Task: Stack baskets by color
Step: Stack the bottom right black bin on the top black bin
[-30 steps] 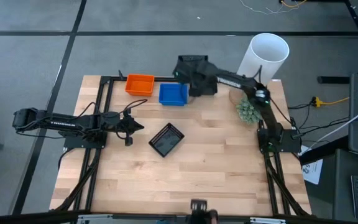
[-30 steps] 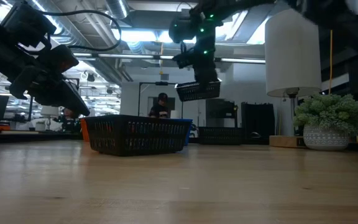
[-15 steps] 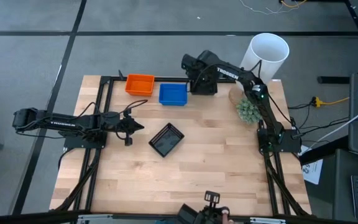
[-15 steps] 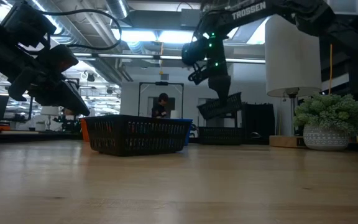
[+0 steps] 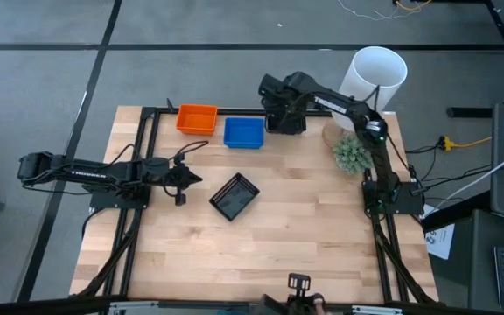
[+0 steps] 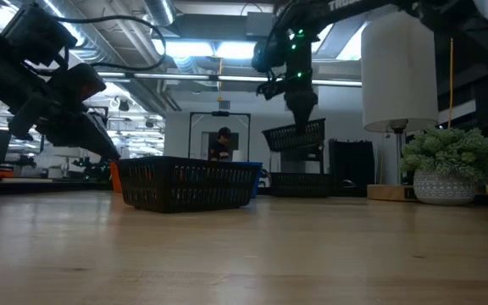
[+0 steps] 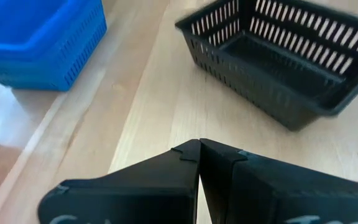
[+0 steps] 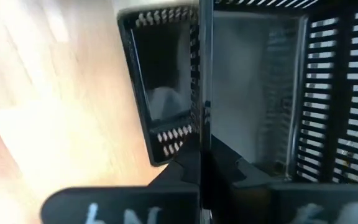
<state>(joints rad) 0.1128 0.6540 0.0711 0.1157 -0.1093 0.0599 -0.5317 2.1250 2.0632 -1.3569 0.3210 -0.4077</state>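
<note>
Gripping black basket (image 6: 295, 136), right hand (image 6: 302, 119) raised

A pale wooden counter (image 5: 269, 236) stands on a grey floor (image 5: 42, 79) crossed by dark lines. At its far right corner a tall white cylinder (image 5: 372, 79) stands upright, and a small green plant (image 5: 349, 155) in a pale pot sits just beside it, nearer the front. In the low view the cylinder (image 6: 398, 72) rises above the plant (image 6: 451, 152). Far behind the counter a person (image 6: 221, 144) stands in a room with ceiling lights. Cables (image 5: 462, 140) lie on the floor to the right.
</note>
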